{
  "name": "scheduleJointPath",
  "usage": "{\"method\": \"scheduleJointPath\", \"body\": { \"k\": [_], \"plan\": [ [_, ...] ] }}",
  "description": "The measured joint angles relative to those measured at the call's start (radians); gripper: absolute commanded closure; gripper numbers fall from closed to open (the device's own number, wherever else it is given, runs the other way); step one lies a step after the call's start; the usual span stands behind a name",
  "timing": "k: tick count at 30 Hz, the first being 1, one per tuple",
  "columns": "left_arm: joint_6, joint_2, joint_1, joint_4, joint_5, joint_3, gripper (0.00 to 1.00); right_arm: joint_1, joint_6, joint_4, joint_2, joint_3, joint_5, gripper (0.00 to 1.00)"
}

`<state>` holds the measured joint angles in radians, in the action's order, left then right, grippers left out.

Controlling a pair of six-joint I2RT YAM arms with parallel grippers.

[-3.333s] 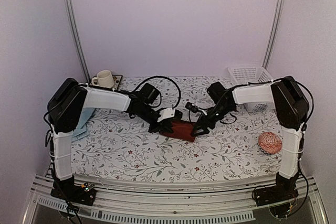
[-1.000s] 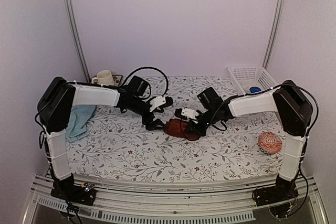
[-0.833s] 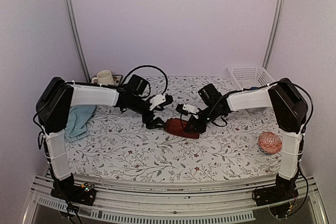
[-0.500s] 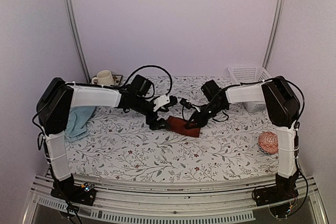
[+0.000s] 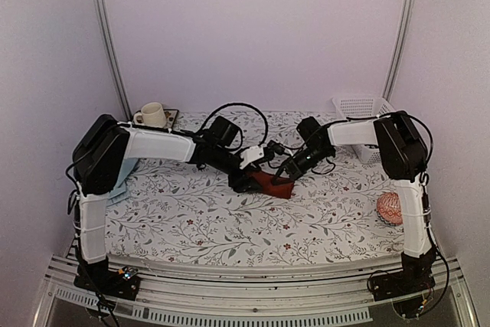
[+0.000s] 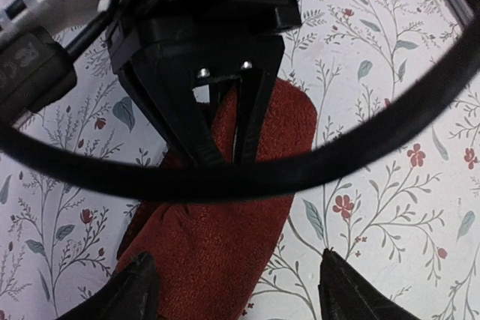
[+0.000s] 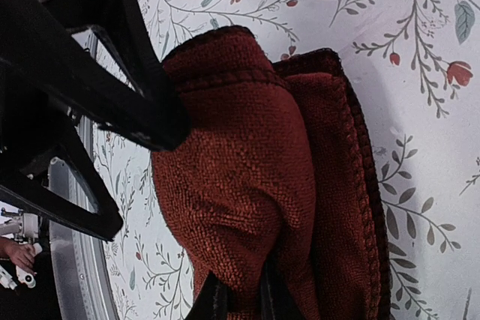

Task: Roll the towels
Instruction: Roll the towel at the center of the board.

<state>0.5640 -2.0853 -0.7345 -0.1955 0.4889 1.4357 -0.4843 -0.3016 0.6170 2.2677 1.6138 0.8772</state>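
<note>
We see the maroon towel (image 5: 269, 183) bunched into a thick fold near the middle of the worktop (image 5: 191, 227). The right pincer (image 6: 227, 157) is pressed together on a raised ridge of the fold, pinching the cloth. The left pincer (image 6: 244, 294) stands spread, its fingers (image 6: 139, 290) on either side of the towel's end that faces the left edge. The light blue towel (image 5: 121, 181) lies crumpled at the worktop's left edge, partly hidden behind the left arm (image 5: 157, 143).
</note>
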Motion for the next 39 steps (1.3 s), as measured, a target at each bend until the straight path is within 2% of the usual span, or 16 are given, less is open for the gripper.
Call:
{"method": "scheduleJointPath", "body": {
  "k": [2, 4, 6, 9, 11, 15, 24, 34, 39],
  "plan": [
    [-0.002, -0.025, -0.006, 0.000, -0.012, 0.018, 0.37, 0.006, 0.008, 0.017, 0.013, 0.017, 0.014, 0.88],
    [-0.005, -0.050, -0.011, 0.000, -0.028, 0.037, 0.52, 0.010, 0.012, 0.028, 0.021, 0.026, 0.024, 0.88],
    [-0.002, -0.067, -0.013, -0.001, -0.041, 0.053, 0.61, 0.011, 0.014, 0.037, 0.026, 0.034, 0.027, 0.87],
    [0.000, -0.083, -0.013, -0.004, -0.060, 0.072, 0.67, 0.011, 0.013, 0.047, 0.028, 0.039, 0.028, 0.83],
    [0.003, -0.090, -0.013, -0.004, -0.066, 0.079, 0.71, 0.012, 0.013, 0.053, 0.029, 0.044, 0.028, 0.75],
    [0.006, -0.102, -0.014, -0.004, -0.069, 0.086, 0.72, 0.014, 0.010, 0.063, 0.029, 0.050, 0.031, 0.54],
    [0.008, -0.117, -0.013, 0.000, -0.058, 0.092, 0.72, 0.056, 0.002, 0.088, 0.028, 0.087, 0.014, 0.34],
    [0.011, -0.120, -0.010, 0.000, -0.048, 0.092, 0.70, 0.106, 0.014, 0.116, 0.054, 0.234, -0.011, 0.24],
    [0.010, -0.126, -0.006, 0.000, -0.045, 0.099, 0.68, 0.105, 0.018, 0.140, 0.102, 0.213, -0.003, 0.21]
  ]
}}
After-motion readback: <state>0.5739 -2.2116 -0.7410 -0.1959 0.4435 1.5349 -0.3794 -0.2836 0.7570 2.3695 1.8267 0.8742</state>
